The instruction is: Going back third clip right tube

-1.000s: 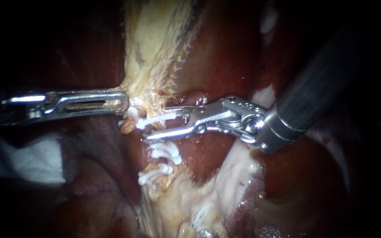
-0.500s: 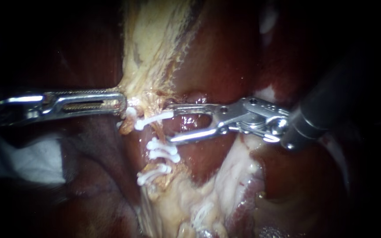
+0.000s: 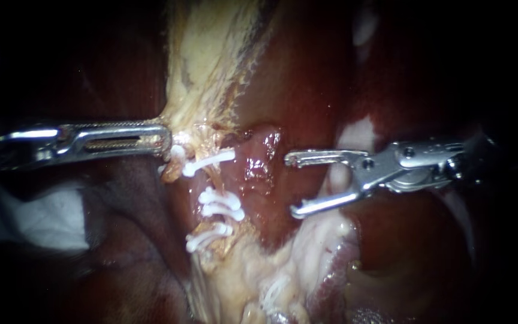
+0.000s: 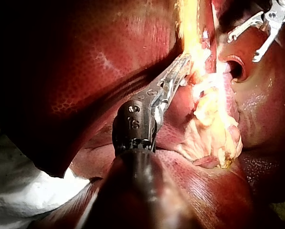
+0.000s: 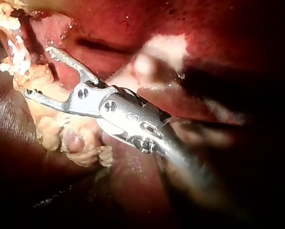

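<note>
1. Two instruments are in the endoscope view, one from each side. The left instrument (image 3: 166, 139) comes in level. The right instrument (image 3: 292, 185) comes in from the right, with its tip facing the clipped site.
2. Left jaws lie together and are clamped on the lower end of the pale strand (image 3: 202, 90), a band of yellowish fatty tissue running upward. The left wrist view agrees: the left instrument (image 4: 184, 61) has its tip set into the edge of that strand.
3. Right jaws are spread wide, with a clear gap between the tips. Nothing is held and no tissue is touched. The upper jaw runs about level and the lower jaw angles downward. The right wrist view shows the same spread on the right instrument (image 5: 38, 71), and no clip is loaded.
4. White clips (image 3: 220, 204) cross the tube (image 3: 208, 180) at three levels, one above the other.
   - The uppermost clip (image 3: 208, 162) sits just beside the left instrument's tip, slanting up toward the right.
   - The middle level looks like two clips close together, but I cannot tell for certain.
   - The lowest sits among frayed yellow tissue.
5. Right jaws stand apart from the uppermost clip, with a glistening pink fold (image 3: 259, 159) between them.
6. Only one tube can be made out, so I cannot tell whether it is the right tube.
7. Dark red liver (image 3: 307, 78) lies behind the site. A white cloth (image 3: 43, 222) lies below the left shaft.
</note>
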